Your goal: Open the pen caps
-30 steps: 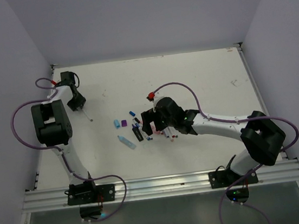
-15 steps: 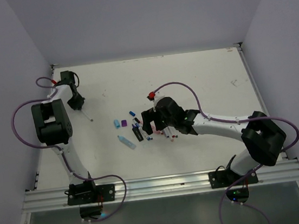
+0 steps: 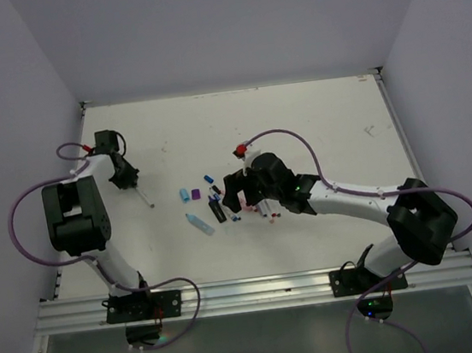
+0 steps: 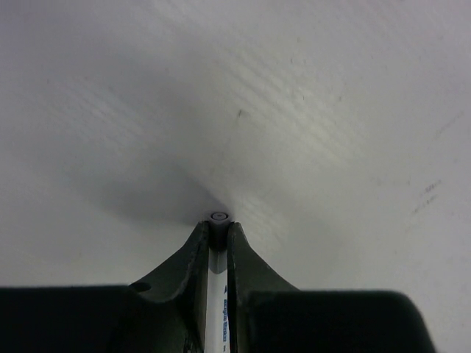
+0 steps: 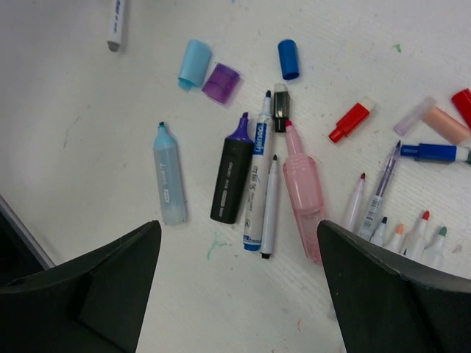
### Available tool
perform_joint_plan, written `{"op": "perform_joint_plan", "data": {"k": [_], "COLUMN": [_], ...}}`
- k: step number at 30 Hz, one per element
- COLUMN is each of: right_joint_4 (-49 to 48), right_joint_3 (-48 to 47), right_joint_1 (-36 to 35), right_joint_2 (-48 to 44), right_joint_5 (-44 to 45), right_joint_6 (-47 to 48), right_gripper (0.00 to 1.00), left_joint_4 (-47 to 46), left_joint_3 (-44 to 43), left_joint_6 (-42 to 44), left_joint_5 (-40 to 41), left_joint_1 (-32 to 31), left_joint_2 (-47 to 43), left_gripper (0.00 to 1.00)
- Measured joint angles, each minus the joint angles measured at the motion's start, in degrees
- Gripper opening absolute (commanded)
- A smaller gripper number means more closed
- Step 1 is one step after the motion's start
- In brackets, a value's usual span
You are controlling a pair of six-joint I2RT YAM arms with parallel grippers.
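Where the white table [image 3: 323, 114] spreads under both arms, the right pincer [image 3: 236, 202] hangs above a scatter of pens. Its fingers are spread wide, with nothing between them. The left pincer [image 3: 124, 176], well apart from that scatter, is pinching a slim white pen [image 4: 218, 294]. The pen's round end pokes just past the fingertips, and I cannot tell whether it wears a cap.

In the right wrist view, three uncapped highlighters lie under the gap between the right pincer's fingers. They are a pink highlighter [image 5: 303, 187], a black highlighter [image 5: 232, 176] with a purple tip, and a light blue highlighter [image 5: 169, 180], which is nearest the left-hand finger in that view. Two thin white pens [image 5: 257, 184] lie side by side between the black and the pink one. Near the other finger is a row of slim pens [image 5: 383, 213] with bare coloured tips.

Ahead of the fingers, off their pens, lie the pen caps [image 5: 288, 59]: a light blue cap [image 5: 194, 64] just beside a purple cap [image 5: 221, 81], then a blue cap [image 5: 288, 57], a small black cap [image 5: 280, 103] and a red cap [image 5: 352, 121].
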State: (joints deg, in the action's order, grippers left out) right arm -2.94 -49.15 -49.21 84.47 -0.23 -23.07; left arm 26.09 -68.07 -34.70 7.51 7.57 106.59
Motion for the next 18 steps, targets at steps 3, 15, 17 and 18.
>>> {"op": "perform_joint_plan", "data": {"k": [3, 15, 17, 18], "right_joint_4": [-2.1, -9.4, -10.2, -10.6], "right_joint_3": [0.0, -3.0, -4.7, -5.4], "right_joint_1": [-0.1, -1.5, -1.8, -1.9], "right_joint_2": [-0.7, 1.7, 3.2, 3.9], "right_joint_5": [-2.3, -8.4, -8.8, -8.9], "right_joint_6": [0.0, -1.6, -2.0, -2.4], "right_gripper": [0.91, 0.89, 0.88, 0.86], "left_joint_4": [-2.0, -11.5, -12.3, -12.8], "left_joint_3": [6.6, 17.7, 19.1, 19.8], "left_joint_6": [-2.0, -9.5, -10.7, -11.2], "left_joint_5": [-2.7, -6.7, -6.9, -6.9], "left_joint_1": [-0.4, -14.2, -16.8, -17.9], "left_joint_2": [-7.0, -33.8, -36.7, -38.1], "left_gripper": [0.00, 0.00, 0.00, 0.00]}}
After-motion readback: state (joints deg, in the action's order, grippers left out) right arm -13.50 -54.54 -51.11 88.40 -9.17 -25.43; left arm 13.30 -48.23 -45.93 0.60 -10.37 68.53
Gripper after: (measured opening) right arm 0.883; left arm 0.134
